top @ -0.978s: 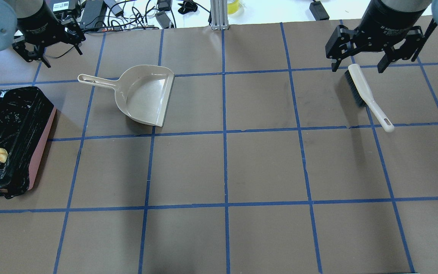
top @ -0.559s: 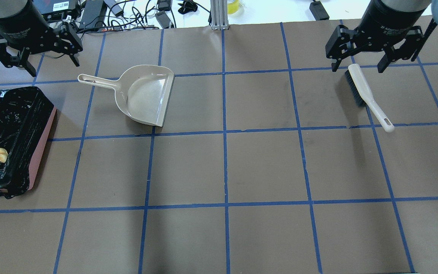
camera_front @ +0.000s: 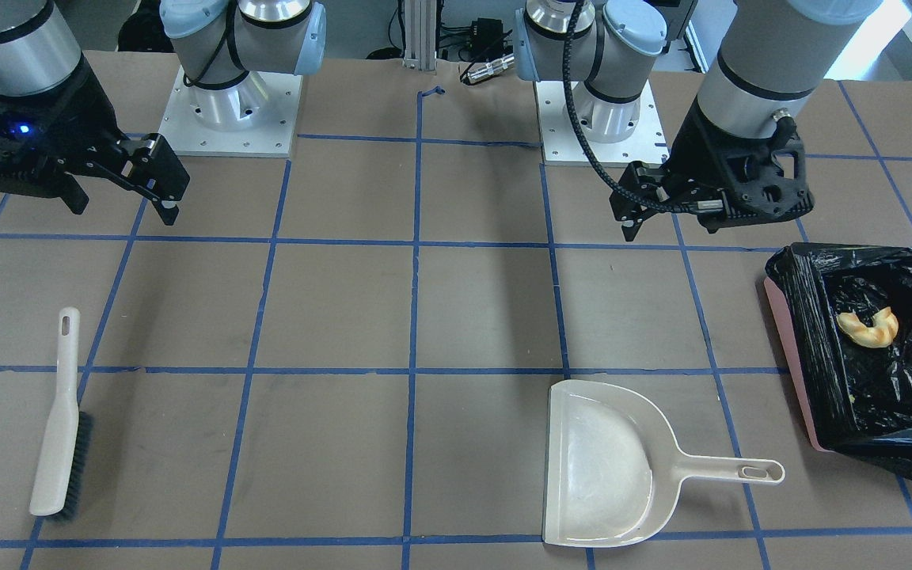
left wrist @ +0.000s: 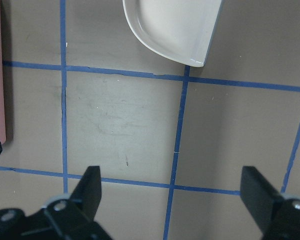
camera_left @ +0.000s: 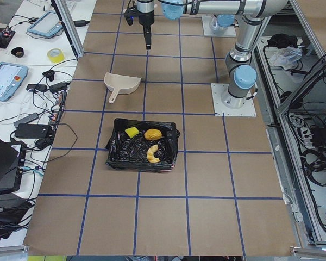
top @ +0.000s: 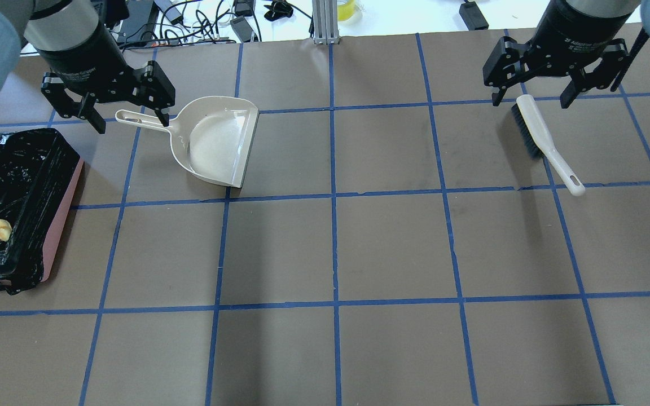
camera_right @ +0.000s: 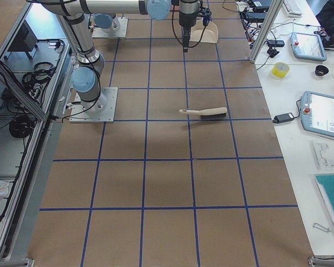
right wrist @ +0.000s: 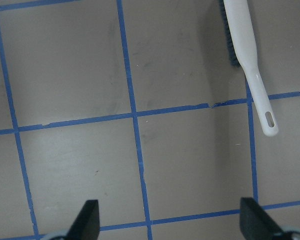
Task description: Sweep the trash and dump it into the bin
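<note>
My left end effector hangs above the bench, its fingers spread wide with nothing between them. From overhead it lines up with the handle end of the dustpan. My left wrist camera shows only bare bench and blue tape lines between the fingertips, with the pan's front corner at the top of that view. I am not touching the dustpan. It lies flat on the bench, its handle pointing toward the bin.

The bin sits on the bench on my left side, near the dustpan but apart from it. It is lined with a crinkled black bag. All the trash lies inside it. The camera at my left end shows the sponge and the lump side by side at the end nearer the dustpan. The crescent lies a little apart from them, toward the other end.

My right end effector is also spread and holds nothing. It is raised over the bench on my right, and from overhead it lines up with the bristle end of the brush. The brush lies flat, well apart from the dustpan. In my right wrist camera it shows at the upper right, beyond my fingertips and not between them.
</note>
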